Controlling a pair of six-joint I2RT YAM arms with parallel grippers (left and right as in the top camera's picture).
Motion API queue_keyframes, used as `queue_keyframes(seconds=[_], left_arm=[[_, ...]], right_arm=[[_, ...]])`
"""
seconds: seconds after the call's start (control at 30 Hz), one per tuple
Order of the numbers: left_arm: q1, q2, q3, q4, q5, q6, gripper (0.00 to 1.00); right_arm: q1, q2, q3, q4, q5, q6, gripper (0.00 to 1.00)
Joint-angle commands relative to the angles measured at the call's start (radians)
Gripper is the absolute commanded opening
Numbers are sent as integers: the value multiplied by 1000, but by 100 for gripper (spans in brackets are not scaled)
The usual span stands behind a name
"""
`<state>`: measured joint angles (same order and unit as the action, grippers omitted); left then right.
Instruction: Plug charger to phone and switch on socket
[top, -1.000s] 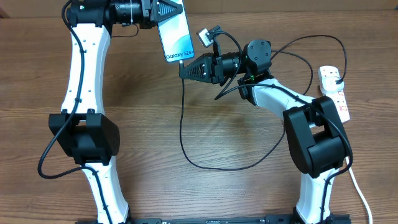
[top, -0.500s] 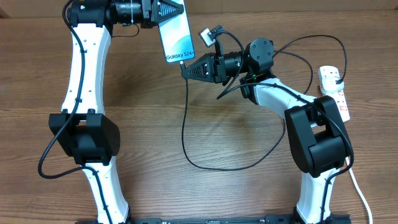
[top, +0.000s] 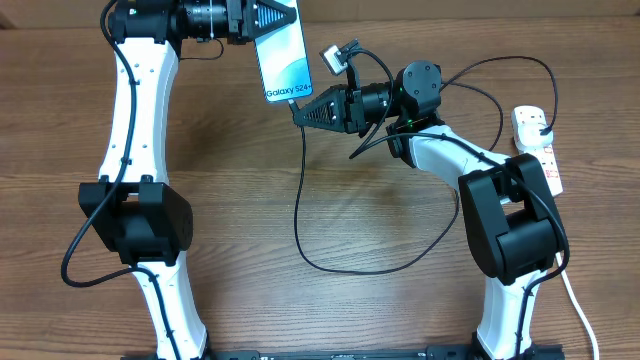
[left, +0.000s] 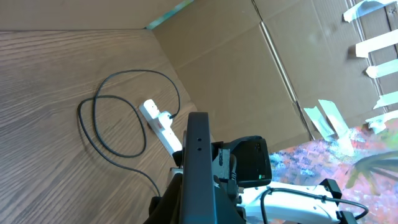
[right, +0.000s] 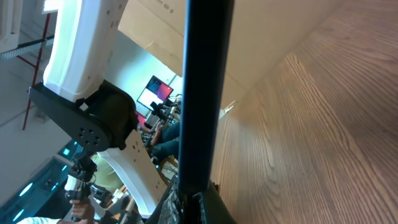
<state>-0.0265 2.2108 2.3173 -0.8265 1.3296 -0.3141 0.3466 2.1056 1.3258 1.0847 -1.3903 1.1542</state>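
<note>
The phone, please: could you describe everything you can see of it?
The phone is a slim rectangle with a dark rim and a lit light-blue screen reading "Galaxy S24". It faces the overhead camera, slightly tilted, its far end clamped in the left gripper. At its near edge the right gripper holds the charger tip; whether it is seated cannot be told. Both wrist views show it edge-on, as a dark bar.

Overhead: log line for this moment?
left gripper: jaws shut on phone | right gripper: jaws shut on charger tip at phone's bottom edge | seating: cannot tell | socket: far right, untouched
</note>
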Motion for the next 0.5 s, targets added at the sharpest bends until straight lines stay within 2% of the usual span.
queue_keyframes(seconds=[0.0, 0.47], left_arm=[[-14, -7, 12, -8, 38, 0, 4], [-29, -7, 12, -5, -6, 0, 5]], right_arm=[[-22, -5, 5, 3, 74, 21, 4], [-21, -5, 5, 3, 104, 32, 4]])
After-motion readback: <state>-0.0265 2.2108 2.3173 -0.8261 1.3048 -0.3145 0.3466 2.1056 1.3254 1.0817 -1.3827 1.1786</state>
